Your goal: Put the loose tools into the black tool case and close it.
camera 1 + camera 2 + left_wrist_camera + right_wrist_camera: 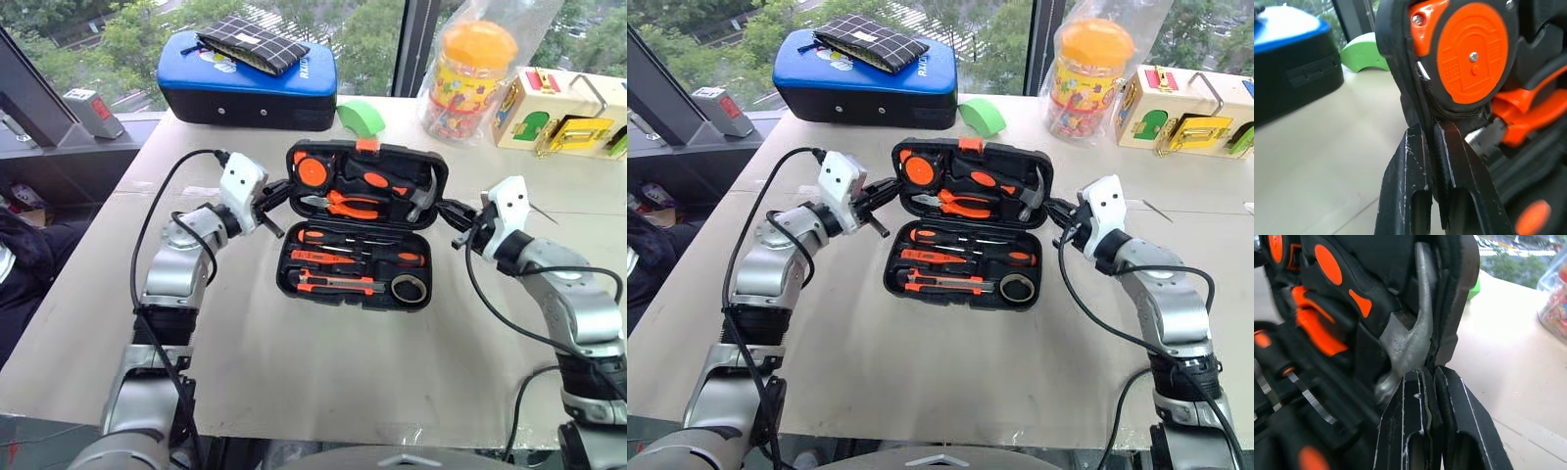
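The black tool case (286, 286) lies open mid-table, its lid (423, 160) tilted up at the far side with a small orange latch (367, 144) on top. In the near half sit two orange-and-black screwdrivers (359, 238), a utility knife (333, 284) and a dark tape ring (409, 287). The lid holds pliers (348, 206), a hammer (1410, 333) and an orange round tape measure (1471, 54). My left gripper (279, 196) is shut on the lid's left rim (1400, 73). On the opposite rim (1462, 293), my right gripper (446, 208) is shut as well.
A larger blue-topped case (245, 83) with a checked pouch (253, 44) on it stands at the back left. A green object (361, 117), a jar with an orange lid (470, 78) and a wooden toy box (563, 113) line the back. Bare table lies in front.
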Available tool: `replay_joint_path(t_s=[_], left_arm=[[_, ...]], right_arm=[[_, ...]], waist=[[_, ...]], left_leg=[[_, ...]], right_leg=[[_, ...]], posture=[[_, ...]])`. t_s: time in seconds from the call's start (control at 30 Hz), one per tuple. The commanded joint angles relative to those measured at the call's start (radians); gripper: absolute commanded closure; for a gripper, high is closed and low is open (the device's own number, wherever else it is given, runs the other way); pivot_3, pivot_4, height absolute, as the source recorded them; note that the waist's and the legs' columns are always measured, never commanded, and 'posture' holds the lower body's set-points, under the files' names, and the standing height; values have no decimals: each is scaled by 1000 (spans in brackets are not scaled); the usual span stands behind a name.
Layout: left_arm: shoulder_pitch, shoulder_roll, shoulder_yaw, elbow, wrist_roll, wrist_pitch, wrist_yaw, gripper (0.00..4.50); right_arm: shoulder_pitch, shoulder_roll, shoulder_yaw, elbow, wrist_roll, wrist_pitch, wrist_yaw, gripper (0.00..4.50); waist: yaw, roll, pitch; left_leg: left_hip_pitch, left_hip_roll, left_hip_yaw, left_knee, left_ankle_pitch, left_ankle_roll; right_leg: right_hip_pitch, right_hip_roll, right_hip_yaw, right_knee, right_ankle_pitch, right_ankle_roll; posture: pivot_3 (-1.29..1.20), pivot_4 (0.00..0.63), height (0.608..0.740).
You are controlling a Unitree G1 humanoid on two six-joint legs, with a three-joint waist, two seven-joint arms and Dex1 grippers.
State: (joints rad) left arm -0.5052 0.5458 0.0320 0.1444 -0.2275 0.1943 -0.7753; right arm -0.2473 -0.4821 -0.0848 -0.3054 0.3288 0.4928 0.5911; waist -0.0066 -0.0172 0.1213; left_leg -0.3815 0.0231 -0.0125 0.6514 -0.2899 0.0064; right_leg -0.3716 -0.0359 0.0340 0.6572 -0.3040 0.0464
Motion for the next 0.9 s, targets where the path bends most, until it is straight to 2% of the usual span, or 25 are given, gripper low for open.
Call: replay_joint_path(t_s=[0.03, 0.1, 0.13, 0.2, 0.23, 0.3, 0.33, 0.43, 0.47, 0.5, 0.57, 0.6, 0.77, 0.9], left_arm=[[50, 50, 24, -105, -90, 93, -93, 3779], [84, 95, 55, -154, -161, 199, -137, 2988], [106, 134, 67, -175, -202, 270, -172, 2375], [173, 293, 111, -170, -285, 443, -313, 1661], [199, 356, 133, -159, -318, 489, -372, 1138], [232, 488, 145, -109, -329, 518, -475, 135], [240, 527, 152, -109, -341, 526, -519, 0], [255, 570, 164, -179, -416, 565, -610, 0], [249, 561, 164, -203, -436, 582, -608, 0], [247, 552, 162, -226, -449, 590, -606, 0], [247, 534, 159, -271, -470, 608, -595, 0], [247, 527, 159, -289, -482, 623, -587, 0], [228, 468, 110, -375, -493, 627, -548, 0], [185, 450, 32, -410, -454, 569, -570, 0]], right_arm=[[59, -29, -17, -111, 73, -1, 66, 4500], [100, -73, -28, -147, 86, 11, 101, 4500], [130, -115, -15, -163, 60, -9, 132, 4500], [258, -262, -16, -218, 17, -26, 245, 3961], [308, -317, -23, -235, -4, -42, 276, 3679], [375, -365, -107, -274, 45, 10, 275, 2716], [415, -396, -144, -298, 73, 29, 307, 2358], [472, -422, -182, -356, 150, 66, 357, 2358], [464, -409, -170, -366, 170, 81, 343, 2930], [459, -404, -151, -378, 185, 91, 341, 3263], [441, -390, -115, -403, 211, 111, 333, 4272], [427, -380, -100, -414, 230, 126, 325, 4397], [360, -367, 75, -467, 226, 187, 302, 4397], [250, -327, 234, -381, 94, 227, 199, 4397]], waist=[[-2, 0, 0], [-6, 1, 1], [-7, 1, 2], [-10, 1, 3], [-14, 2, 3], [-16, -2, 3], [-14, -1, 4], [-3, 3, 6], [-1, 3, 7], [1, 3, 7], [2, 2, 8], [2, 0, 8], [-4, 0, 8], [-5, 0, 8]], left_leg=[[2, 0, 0, 0, -1, 1], [2, 0, -1, 0, -1, 1], [2, 0, -1, 1, -1, 1], [2, 1, -1, 2, -1, 1], [2, 1, -1, 1, -1, 2], [4, 3, -3, -1, -1, 2], [4, 3, -6, 0, -1, 2], [4, 2, -6, 0, -1, 2], [6, 1, -7, 1, -1, 1], [7, 1, -8, 2, -1, 1], [8, 0, -8, 2, -1, 1], [8, 0, -8, 2, -1, 1], [5, 0, -12, 2, -1, 1], [4, 0, -15, 2, -1, 1]], right_leg=[[2, 0, 0, 0, 0, 0], [3, 0, 0, 0, 0, 0], [3, 0, 0, 0, 0, 0], [2, 1, 0, 0, 0, 0], [2, 2, 0, 1, 0, 0], [2, 4, 0, 1, -1, 0], [2, 5, -3, -1, -1, 0], [3, 3, -4, -1, -1, 0], [7, 2, -5, -2, -1, 0], [10, 2, -6, -3, -1, -1], [11, 0, -6, -3, -1, -1], [11, 0, -5, -3, -1, -1], [10, 1, -5, -3, -1, 0], [9, 3, -6, -4, -1, 0]], posture=[[0, 150, 740], [0, 150, 740], [0, 150, 740], [0, 150, 740], [0, 150, 740], [0, 150, 740], [0, 150, 740], [0, 150, 740], [0, 150, 740], [0, 150, 740], [0, 150, 740], [0, 150, 740], [0, 150, 740], [0, 150, 740]])
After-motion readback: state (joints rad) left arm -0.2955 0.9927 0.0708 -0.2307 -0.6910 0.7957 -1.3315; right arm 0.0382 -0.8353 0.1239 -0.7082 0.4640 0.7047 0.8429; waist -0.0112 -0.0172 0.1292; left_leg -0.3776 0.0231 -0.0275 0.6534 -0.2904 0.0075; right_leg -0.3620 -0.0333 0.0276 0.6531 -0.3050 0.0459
